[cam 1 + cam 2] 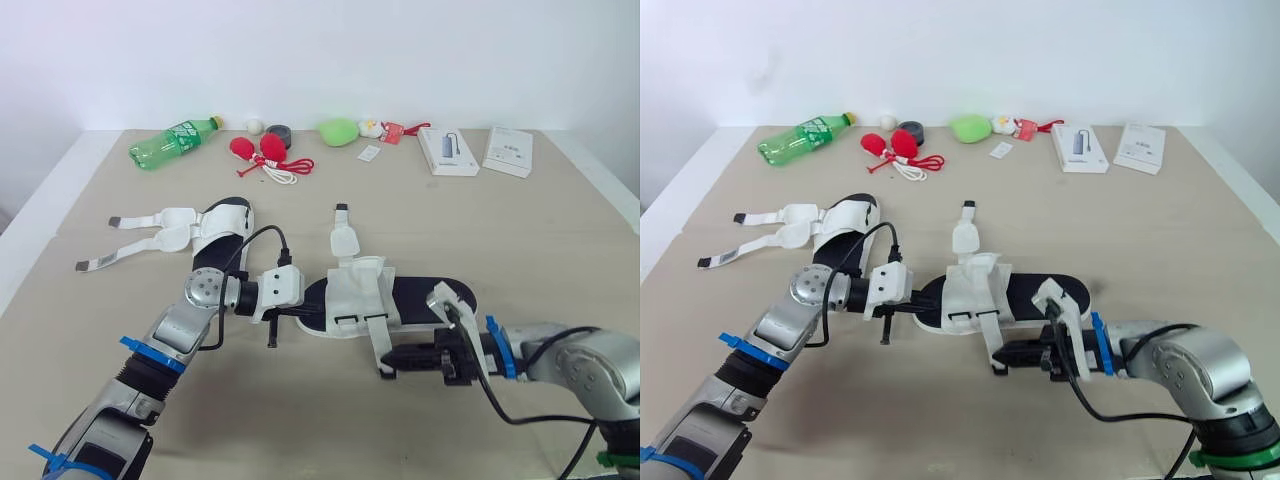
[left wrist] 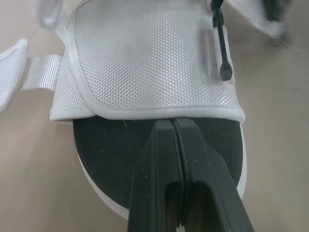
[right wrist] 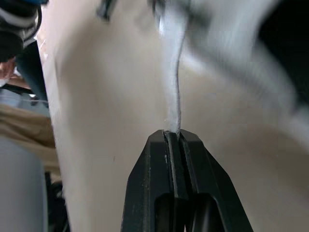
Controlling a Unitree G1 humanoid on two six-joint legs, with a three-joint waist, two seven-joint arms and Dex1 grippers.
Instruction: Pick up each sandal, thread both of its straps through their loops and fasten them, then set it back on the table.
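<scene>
Apparently the right gripper [image 3: 173, 131] is clenched on the tip of a strap [image 1: 377, 335] drawn out from the near side of the middle sandal [image 1: 420, 298]. The left gripper [image 2: 173, 121], fingers pressed together on nothing, bears on that sandal's black insole at its toe end. With no real hold there, a firm tug could skid or swivel the sandal, or the thin webbing could slip free. The second sandal [image 1: 220, 225] lies unfastened beyond the toe.
</scene>
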